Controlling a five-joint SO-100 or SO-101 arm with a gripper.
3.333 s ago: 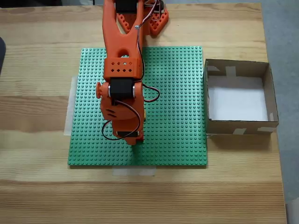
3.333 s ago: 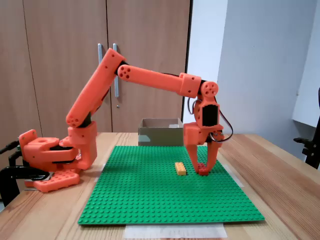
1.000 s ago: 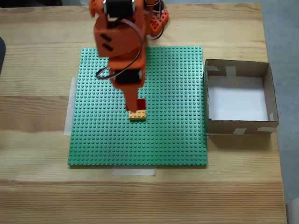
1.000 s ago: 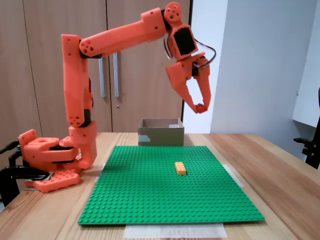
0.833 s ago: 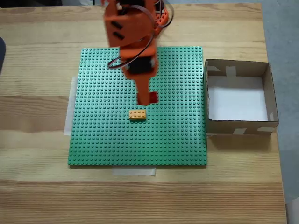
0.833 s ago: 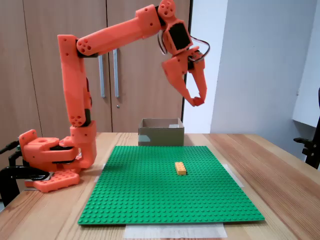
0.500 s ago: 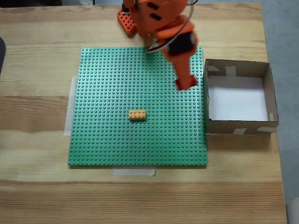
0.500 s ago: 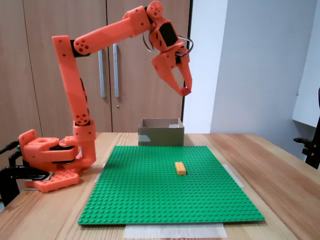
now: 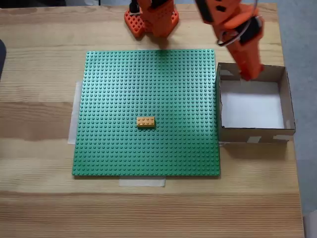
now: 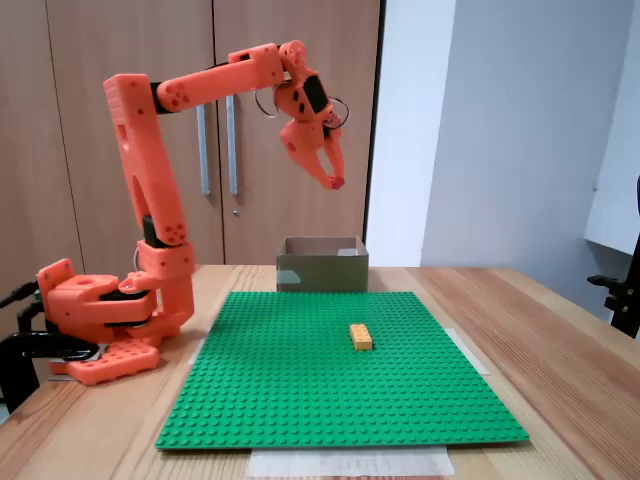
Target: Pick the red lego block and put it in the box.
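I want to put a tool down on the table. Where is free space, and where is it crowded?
Free: the green baseplate around the orange-yellow brick, and the bare wood in front of it. Crowded: the box side, where the gripper hangs holding the red lego block.

1 orange arm (image 10: 150, 150), 1 green studded baseplate (image 9: 146, 111), 1 orange-yellow brick (image 9: 145, 121), 1 cardboard box (image 9: 285, 101), 1 red lego block (image 10: 337, 182), 2 cabinet doors (image 10: 120, 40).

Wooden cupboard doors (image 10: 120, 130); pale wall (image 10: 500, 130); wooden table (image 9: 39, 208)
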